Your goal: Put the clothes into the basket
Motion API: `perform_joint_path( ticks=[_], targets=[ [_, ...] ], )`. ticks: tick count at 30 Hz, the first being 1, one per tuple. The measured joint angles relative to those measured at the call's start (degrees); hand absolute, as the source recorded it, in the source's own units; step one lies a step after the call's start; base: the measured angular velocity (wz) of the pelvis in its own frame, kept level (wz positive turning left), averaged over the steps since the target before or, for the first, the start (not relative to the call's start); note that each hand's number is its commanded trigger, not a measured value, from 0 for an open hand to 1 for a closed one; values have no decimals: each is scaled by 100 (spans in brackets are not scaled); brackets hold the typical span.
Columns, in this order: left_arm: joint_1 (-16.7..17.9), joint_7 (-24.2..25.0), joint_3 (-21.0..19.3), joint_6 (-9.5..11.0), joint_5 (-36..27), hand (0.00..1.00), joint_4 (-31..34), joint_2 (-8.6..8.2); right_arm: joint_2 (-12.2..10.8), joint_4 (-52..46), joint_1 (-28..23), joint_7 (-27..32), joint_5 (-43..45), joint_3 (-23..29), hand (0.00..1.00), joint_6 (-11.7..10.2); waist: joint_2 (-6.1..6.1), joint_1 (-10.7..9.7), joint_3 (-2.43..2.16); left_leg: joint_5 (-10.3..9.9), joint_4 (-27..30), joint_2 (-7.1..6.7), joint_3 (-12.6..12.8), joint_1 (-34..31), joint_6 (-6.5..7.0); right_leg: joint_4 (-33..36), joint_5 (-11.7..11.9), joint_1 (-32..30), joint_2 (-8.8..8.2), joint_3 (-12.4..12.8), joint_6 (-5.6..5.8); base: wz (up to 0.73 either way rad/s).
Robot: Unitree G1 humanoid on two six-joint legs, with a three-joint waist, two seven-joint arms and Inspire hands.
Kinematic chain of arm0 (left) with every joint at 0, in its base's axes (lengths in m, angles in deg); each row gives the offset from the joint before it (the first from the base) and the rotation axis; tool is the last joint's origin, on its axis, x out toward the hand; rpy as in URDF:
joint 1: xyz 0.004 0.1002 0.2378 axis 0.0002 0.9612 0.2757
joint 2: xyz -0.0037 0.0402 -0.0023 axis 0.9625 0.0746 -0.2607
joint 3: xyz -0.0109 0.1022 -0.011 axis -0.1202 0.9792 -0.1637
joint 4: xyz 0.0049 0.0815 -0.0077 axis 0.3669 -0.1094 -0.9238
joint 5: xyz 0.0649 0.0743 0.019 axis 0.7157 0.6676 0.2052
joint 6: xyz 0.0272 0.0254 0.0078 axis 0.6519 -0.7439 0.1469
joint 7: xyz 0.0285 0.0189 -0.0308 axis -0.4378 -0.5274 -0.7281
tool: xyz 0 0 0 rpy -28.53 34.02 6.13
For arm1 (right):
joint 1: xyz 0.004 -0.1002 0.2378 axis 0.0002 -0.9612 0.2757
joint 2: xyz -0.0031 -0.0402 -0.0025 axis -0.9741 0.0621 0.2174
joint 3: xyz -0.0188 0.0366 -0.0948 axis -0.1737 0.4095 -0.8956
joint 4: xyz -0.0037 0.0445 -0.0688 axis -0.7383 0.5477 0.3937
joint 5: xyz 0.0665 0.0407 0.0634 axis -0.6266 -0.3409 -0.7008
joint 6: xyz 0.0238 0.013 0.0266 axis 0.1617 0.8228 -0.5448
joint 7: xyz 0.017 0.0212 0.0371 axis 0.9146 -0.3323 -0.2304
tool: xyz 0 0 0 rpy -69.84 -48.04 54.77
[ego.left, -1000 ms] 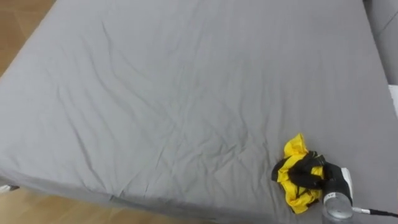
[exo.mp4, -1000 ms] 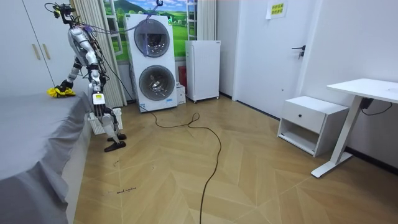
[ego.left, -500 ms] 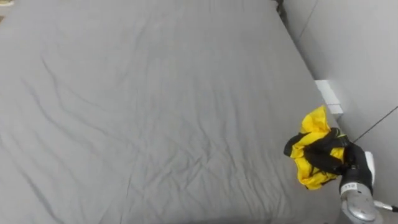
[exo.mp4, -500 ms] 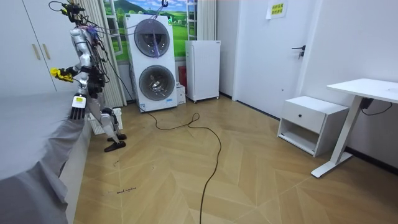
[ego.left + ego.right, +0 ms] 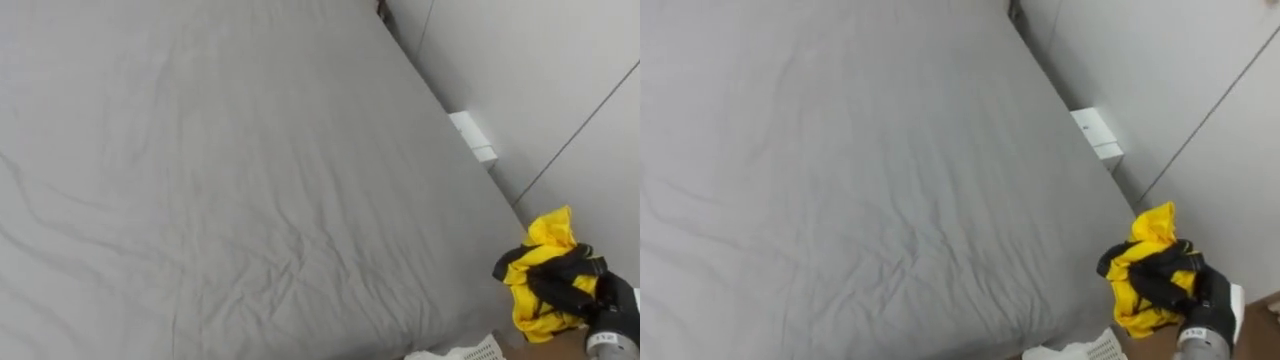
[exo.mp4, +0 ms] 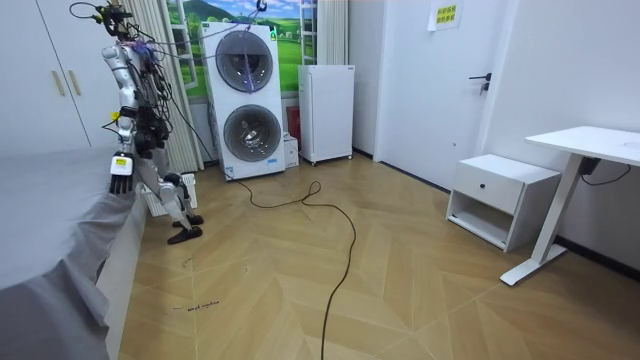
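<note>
The yellow cloth (image 5: pixel 528 300) is bunched up in the robot's right hand (image 5: pixel 585 290). The dark fingers are curled round it and hold it tight. The cloth is in the air, just past the right edge of the bed (image 5: pixel 230 180). It does not lie on the bed. Some of it sticks up above the fingers and some hangs down below them.

Near the bed's right corner, a bit of the white basket (image 5: pixel 478 351) peeks in. You can see little holes in its side. The cloth is close to the basket but not in it.

The bed has a grey sheet with soft wrinkles. Beside the bed's right edge stand tall white cupboard doors (image 5: pixel 560 90) with a thin dark line between them. A small white box (image 5: pixel 472 137) sits low down, right where the bed meets those doors.

In the room view the robot stands upright at the bed's corner, where the grey sheet hangs down toward the wooden floor. Its left hand (image 6: pixel 120 176) hangs down by the side of the bed. Its fingers point straight down and hold nothing. Past the bed, behind the robot, two washing machines (image 6: pixel 245 100) are stacked one on top of the other.
</note>
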Motion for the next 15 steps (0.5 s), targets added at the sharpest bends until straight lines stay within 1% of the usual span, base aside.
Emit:
perform_joint_path(
  ticks=[2,3,5,8,9,11,12,14,15],
  targets=[
    [5,23,0,-2,1,0,0,4,0,202,6,-3,-2,81,100,32,4,-6,0,-2,-1,3,56,-27,-1,19,1,-55,1,30,1,-8],
    [24,27,1,-2,3,0,-3,9,-1,374,6,-1,-6,107,100,36,7,-30,0,-2,-1,7,147,-33,-1,15,2,-61,1,48,3,-4],
    [30,26,2,-2,36,0,-20,9,-1,660,2,28,-6,176,100,39,10,-60,0,-2,-1,7,226,-45,-1,13,2,-71,0,56,4,-2],
    [18,22,8,-46,49,0,-25,10,9,977,62,104,-32,318,100,44,46,-74,-18,-2,7,18,291,-176,-1,130,2,-292,12,137,3,-14],
    [-28,19,13,-98,45,0,-24,14,25,1092,137,160,-41,315,100,44,79,-116,-34,-2,30,24,291,-310,-1,214,4,-417,11,146,0,-9],
    [-133,18,45,-178,40,0,-24,15,78,1330,321,229,-85,321,100,45,147,-159,-17,-2,42,29,295,-470,0,376,10,-656,7,148,-5,-4],
    [-185,7,137,-203,44,0,-28,18,101,1453,434,291,-85,320,100,43,208,-155,-13,-3,46,30,310,-582,0,450,11,-813,6,158,-4,-7],
    [-309,-5,259,-203,42,0,-97,22,131,1753,628,348,-76,308,100,33,283,-158,6,-13,83,32,321,-772,18,524,15,-1029,0,150,3,1],
    [-438,-3,327,-201,40,0,-162,26,156,1958,759,396,-81,305,100,31,344,-146,16,-36,165,43,303,-971,55,581,18,-1201,-5,125,6,13]
  ],
)
